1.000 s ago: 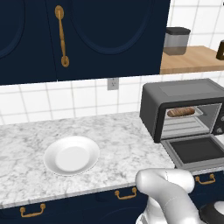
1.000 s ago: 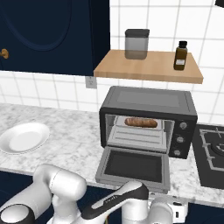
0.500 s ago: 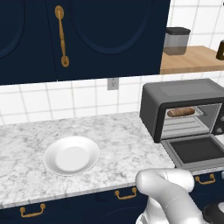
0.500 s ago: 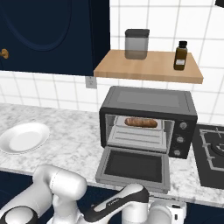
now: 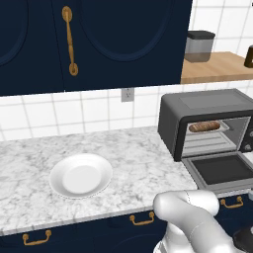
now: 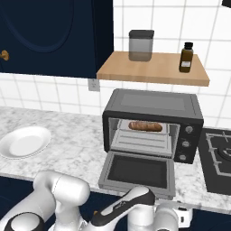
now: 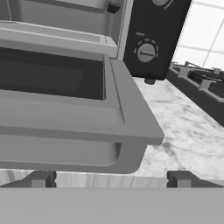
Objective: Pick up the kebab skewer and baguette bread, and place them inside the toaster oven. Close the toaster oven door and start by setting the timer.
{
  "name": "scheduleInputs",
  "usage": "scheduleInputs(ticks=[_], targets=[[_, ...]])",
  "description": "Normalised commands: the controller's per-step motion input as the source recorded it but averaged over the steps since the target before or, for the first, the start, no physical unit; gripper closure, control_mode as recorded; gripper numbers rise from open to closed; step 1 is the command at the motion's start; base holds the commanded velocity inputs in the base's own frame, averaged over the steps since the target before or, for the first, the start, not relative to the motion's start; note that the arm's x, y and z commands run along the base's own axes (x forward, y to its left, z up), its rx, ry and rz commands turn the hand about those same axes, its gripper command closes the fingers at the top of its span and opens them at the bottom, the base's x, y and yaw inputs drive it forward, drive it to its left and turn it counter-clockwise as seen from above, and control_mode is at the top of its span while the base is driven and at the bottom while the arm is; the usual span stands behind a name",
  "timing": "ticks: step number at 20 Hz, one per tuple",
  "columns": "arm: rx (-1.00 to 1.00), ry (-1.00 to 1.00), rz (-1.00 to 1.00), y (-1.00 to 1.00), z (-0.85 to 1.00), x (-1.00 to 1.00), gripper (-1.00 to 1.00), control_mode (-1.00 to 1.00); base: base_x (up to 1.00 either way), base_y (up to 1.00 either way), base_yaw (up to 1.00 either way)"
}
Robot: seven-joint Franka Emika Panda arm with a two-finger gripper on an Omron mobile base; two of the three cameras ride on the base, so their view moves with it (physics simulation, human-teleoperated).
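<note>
Gripper (image 7: 109,177) open, nothing between tips, low at the near edge of the oven door (image 7: 65,109); door handle hangs just above the tips. Oven (image 6: 151,124) at right of counter (image 5: 133,163), door down flat. 1 baguette (image 6: 145,126) on the rack inside, far side. Skewer can't be made out in the oven; plate (image 5: 80,175) at left is bare. 3 knobs (image 6: 185,144) on oven's right; markings too small to read. Shelf (image 6: 153,68): 1 canister (image 6: 141,45), 1 bottle (image 6: 186,57), label illegible. Stove (image 6: 219,155) cut off at right.
</note>
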Motion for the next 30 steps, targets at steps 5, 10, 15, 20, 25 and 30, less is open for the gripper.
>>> scheduleInputs(ticks=[5,10,15,20,25,30], targets=[[0.0,0.0,0.0,0.01,-0.14,0.01,-1.0,-1.0,0.0,0.0,0.0],[0.0,0.0,0.0,0.07,-0.13,0.03,-1.0,-1.0,0.0,0.0,0.0],[0.0,-0.02,0.0,0.04,0.06,0.27,-1.0,-1.0,0.0,0.0,0.0],[0.0,-0.02,0.0,0.0,0.15,0.18,-1.0,-1.0,0.0,0.0,0.0],[0.01,-0.13,0.0,0.0,0.44,0.01,-1.0,-1.0,0.0,0.0,0.0],[0.03,-0.12,0.0,0.0,0.57,0.07,-1.0,-1.0,0.0,0.0,0.0]])
